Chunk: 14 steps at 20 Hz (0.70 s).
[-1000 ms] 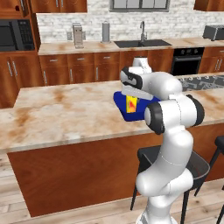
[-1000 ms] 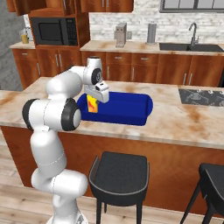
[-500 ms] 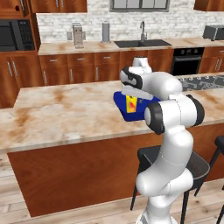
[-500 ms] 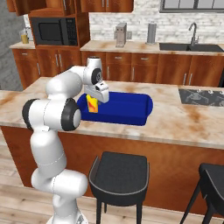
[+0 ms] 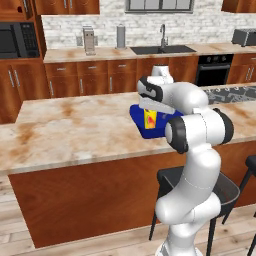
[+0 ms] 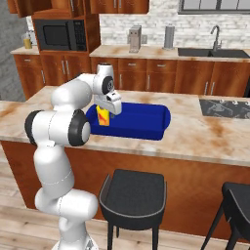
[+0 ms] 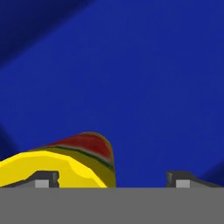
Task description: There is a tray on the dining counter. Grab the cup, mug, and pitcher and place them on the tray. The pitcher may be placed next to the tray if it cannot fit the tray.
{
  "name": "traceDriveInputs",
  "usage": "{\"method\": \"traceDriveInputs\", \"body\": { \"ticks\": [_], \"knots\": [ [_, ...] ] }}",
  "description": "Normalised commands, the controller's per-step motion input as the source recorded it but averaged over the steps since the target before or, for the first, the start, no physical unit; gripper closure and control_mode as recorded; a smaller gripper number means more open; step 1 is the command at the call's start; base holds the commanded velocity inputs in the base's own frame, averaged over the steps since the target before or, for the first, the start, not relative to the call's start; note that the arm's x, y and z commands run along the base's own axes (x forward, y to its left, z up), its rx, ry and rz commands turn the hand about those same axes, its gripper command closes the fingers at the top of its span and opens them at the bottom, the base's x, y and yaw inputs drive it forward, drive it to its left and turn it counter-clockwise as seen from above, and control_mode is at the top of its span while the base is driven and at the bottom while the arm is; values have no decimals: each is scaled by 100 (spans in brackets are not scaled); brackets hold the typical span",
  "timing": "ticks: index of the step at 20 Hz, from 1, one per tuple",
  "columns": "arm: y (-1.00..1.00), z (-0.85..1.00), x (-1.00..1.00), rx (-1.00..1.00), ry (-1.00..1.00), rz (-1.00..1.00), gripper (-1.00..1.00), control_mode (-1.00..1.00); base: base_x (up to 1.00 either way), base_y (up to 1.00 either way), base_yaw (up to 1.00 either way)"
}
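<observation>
Hand view shows the two dark fingertips (image 7: 46, 178) standing wide apart at the bottom edge, with the left one inside the yellow cup's mouth and only the cup's right wall between them; the right tip has blue floor around it. I judge the fingers released, no longer pressing the cup (whether the left tip touches the wall, I cannot tell). The cup's red mark faces the camera, and behind it is the blue floor of the tray (image 7: 144, 74).

From the right base view, the gripper (image 6: 108, 104) hangs just over the cup (image 6: 102, 116), which stands upright at the left end of the tray (image 6: 146, 128). In the left base view the cup (image 5: 150, 118) sits on the tray (image 5: 141, 124) under the hand (image 5: 154, 104), and the tray lies on the dining counter (image 5: 75, 130).

So the step in hand is, in my judgement, letting the cup go and leaving it. To do this well, the hand should rise straight up along the cup's axis, with fingers kept wide, until the tips are above the rim; any sideways motion before that may knock the cup over. After that, the mug and the pitcher remain to fetch.
</observation>
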Motion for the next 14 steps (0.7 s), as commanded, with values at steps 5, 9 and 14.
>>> {"method": "traceDriveInputs", "body": {
  "ticks": [5, 9, 14],
  "knots": [
    [-5, 35, 5, 3, 5, 1, -100, -100, 0, 0, 0],
    [-10, 74, 0, 7, 5, 1, -100, -100, 0, 0, 0],
    [-1, 69, -21, 3, 2, 8, -100, -100, 0, 0, 0]
  ]
}}
